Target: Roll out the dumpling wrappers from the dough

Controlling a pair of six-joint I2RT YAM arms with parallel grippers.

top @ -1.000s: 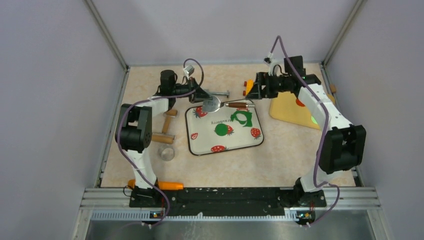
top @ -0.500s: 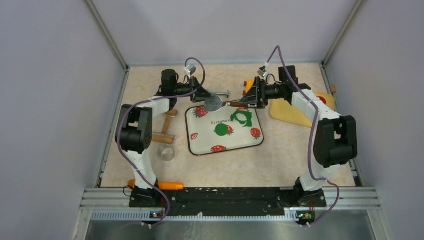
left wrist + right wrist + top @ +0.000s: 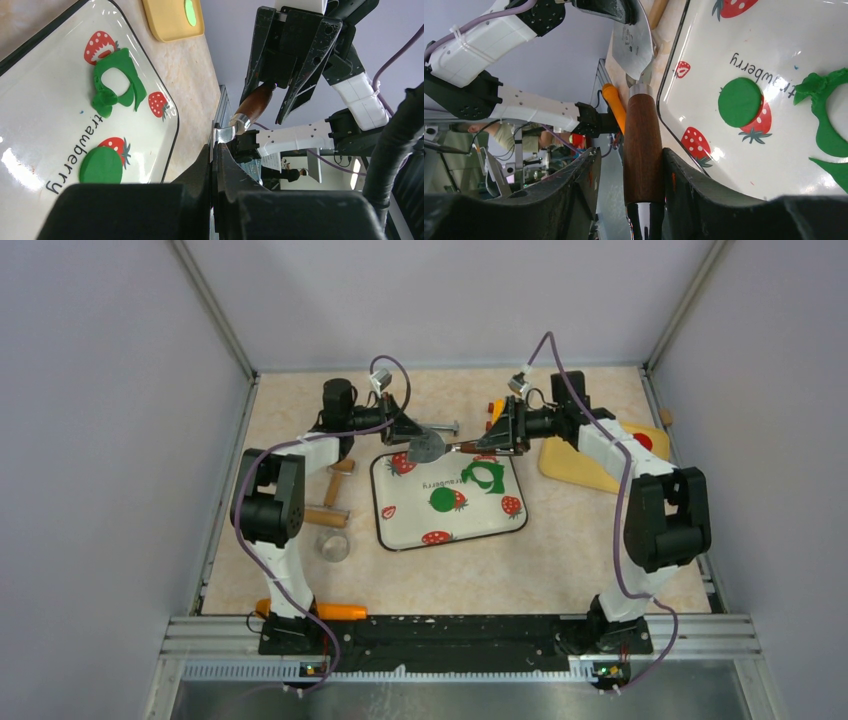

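Beige speckled tabletop (image 3: 560, 550), walled in pale grey, carried a glossy white tray (image 3: 405, 512) printed with red strawberries. On the tray's far right part lay the dough (image 3: 483, 476), a dark green, soft-looking flattened sheet with ragged edges and a round hole through it. Nearer and to its left, apart from it, one dumpling wrapper (image 3: 441, 500) lay flat: a thin, smooth green disc covering most of a printed strawberry. In the right wrist view the dough ran off the right edge, so its full outline was not visible there.

Above the tray's far edge hung a spatula (image 3: 430, 447) with a rounded, shiny metal blade and a dark polished wooden handle. The left gripper (image 3: 214, 147) was clamped on the blade, which its own camera showed only edge-on, as a thin line. The right gripper (image 3: 631, 155) had its fingers spread to either side of the handle, with a gap on one side, not squeezing it.

Right of the tray sat a yellow board (image 3: 575, 465), partly hidden under the right arm. A pale green disc (image 3: 190, 7) on it was cut off by the top edge of the left wrist view. Left of the tray lay wooden cylinders (image 3: 325, 517) and a clear round cutter (image 3: 333, 546), too small to make out in detail.
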